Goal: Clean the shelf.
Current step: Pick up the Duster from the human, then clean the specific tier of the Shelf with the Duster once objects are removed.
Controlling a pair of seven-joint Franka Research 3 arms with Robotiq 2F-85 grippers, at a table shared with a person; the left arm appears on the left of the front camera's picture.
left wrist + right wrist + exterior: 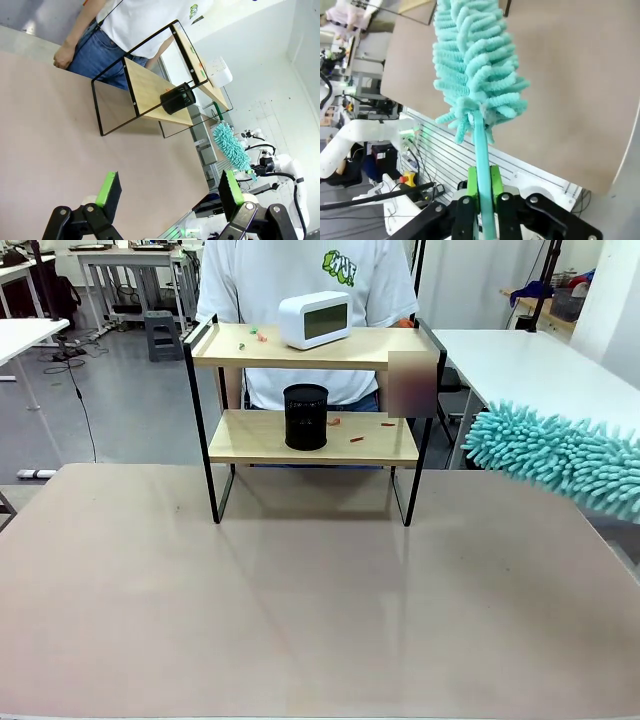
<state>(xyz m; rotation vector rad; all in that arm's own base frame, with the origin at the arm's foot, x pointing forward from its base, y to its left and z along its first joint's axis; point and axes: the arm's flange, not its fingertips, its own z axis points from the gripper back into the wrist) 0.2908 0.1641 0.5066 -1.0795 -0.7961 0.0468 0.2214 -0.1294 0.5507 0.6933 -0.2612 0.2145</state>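
The shelf (300, 346) stands at the table's far side, two light wooden boards in a black frame; it also appears tilted in the left wrist view (150, 90). On its top board sits a white clock (315, 319) with small scraps (256, 335) beside it. The lower board carries a black mesh cup (305, 417) and a few red scraps (357, 438). A teal fluffy duster (560, 455) hangs at the right, over the table's right edge. My right gripper (483, 192) is shut on the duster's handle (482, 160). My left gripper (167, 190) is open above the table, with nothing between its fingers.
A person in a white shirt (300, 280) stands right behind the shelf, one hand (62, 57) at the table edge. A second white table (530, 365) lies at the back right. The brown tabletop (300, 600) stretches out in front of the shelf.
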